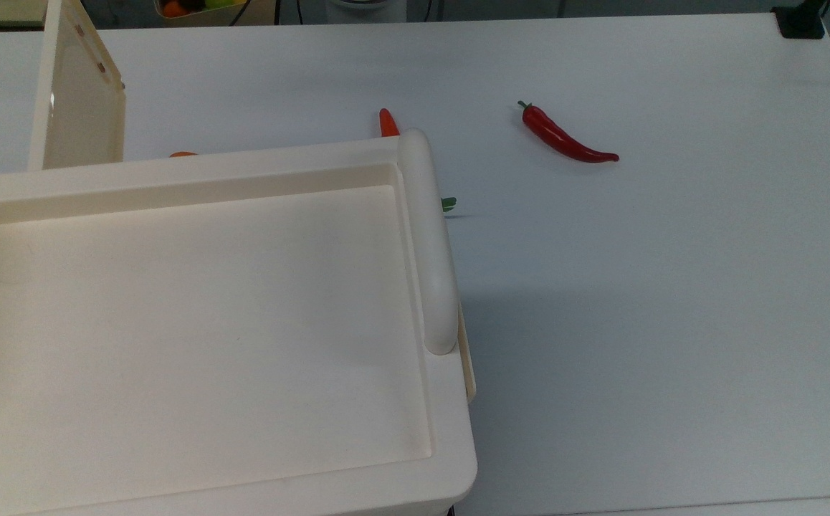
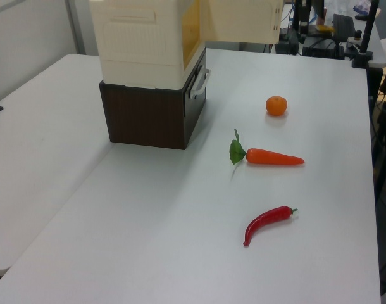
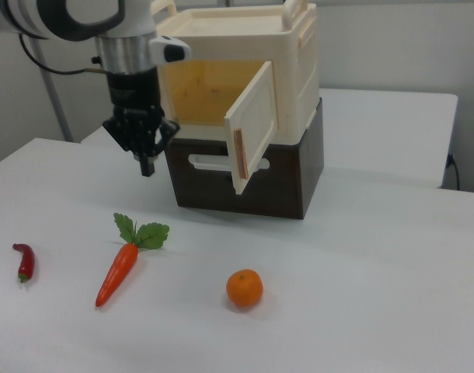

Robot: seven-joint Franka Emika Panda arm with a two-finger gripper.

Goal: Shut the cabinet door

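Note:
The cream cabinet [image 3: 295,74] stands on a dark brown base [image 3: 291,183], and its yellow inside is open to view. The cabinet door [image 3: 252,128] is swung wide open, hinged at the right view's right of the opening. This door [image 1: 78,100] juts out at the top view's upper left, and the door [image 2: 240,22] also sticks out at the top of the left view. My gripper [image 3: 147,167] hangs pointing down at the right view's left of the cabinet. It is shut, holds nothing, and is apart from the door.
A carrot [image 3: 120,268], an orange [image 3: 245,287] and a red chili [image 3: 23,262] lie on the white table [image 3: 377,295] in front of the cabinet. The cabinet's bar handle [image 1: 429,244] runs along its recessed top [image 1: 193,322]. Open tabletop lies at the top view's right.

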